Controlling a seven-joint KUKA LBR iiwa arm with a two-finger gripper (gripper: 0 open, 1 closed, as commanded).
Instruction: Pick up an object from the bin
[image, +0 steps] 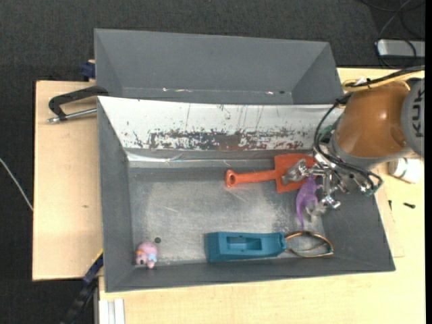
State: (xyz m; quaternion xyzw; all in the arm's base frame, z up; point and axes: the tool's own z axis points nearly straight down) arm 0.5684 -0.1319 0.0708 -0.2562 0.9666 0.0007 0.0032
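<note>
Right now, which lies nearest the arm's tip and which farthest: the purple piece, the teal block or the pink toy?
1. purple piece, right at the arm's tip, bin's right side
2. teal block, lower middle
3. pink toy, lower-left corner

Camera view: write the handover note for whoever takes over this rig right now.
Gripper: low in the right part of the bin, over a purple piece; whether it grips cannot be told.
Orange scoop: by the back wall, its broad end beside the gripper.
Teal block: along the front wall, with a thin brown loop at its right end.
Small pink toy: front-left corner.
Done: the arm is at the purple piece.
Left: confirm a grip, then lift a thing out.
</note>
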